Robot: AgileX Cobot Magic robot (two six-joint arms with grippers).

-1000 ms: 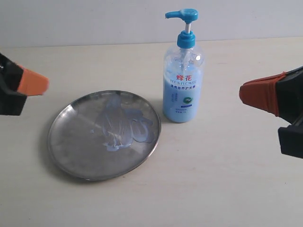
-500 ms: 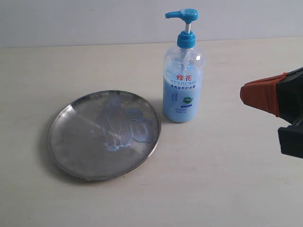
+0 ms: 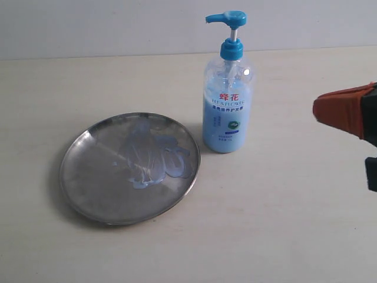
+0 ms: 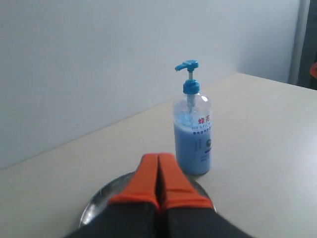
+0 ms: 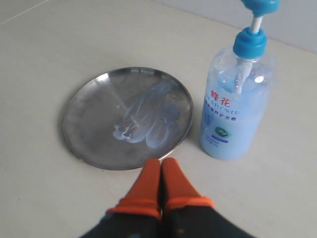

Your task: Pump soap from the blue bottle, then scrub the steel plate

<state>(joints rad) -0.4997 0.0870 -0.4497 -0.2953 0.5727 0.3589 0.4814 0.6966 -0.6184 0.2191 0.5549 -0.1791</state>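
The steel plate point(image 3: 129, 168) lies on the table left of centre, with pale blue soap point(image 3: 153, 158) smeared in squiggles across its far right part. The blue bottle point(image 3: 228, 100) stands upright just right of the plate, its pump head pointing left. My right gripper point(image 3: 318, 110) hangs at the right edge, orange fingers pressed together and empty, apart from the bottle. In the right wrist view the same gripper point(image 5: 161, 162) sits near the plate point(image 5: 89, 129) rim, beside the bottle point(image 5: 237, 104). My left gripper point(image 4: 158, 157) is shut and empty, with the plate point(image 4: 99, 203) and bottle point(image 4: 193, 141) beyond it.
The beige table point(image 3: 283, 224) runs back to a pale wall point(image 3: 118, 23). A dark upright strip point(image 4: 309, 44) shows at the far side in the left wrist view.
My left gripper has drawn back out of the exterior view. My right gripper has pulled away to the right, further from the bottle. Plate, soap and bottle have not moved.
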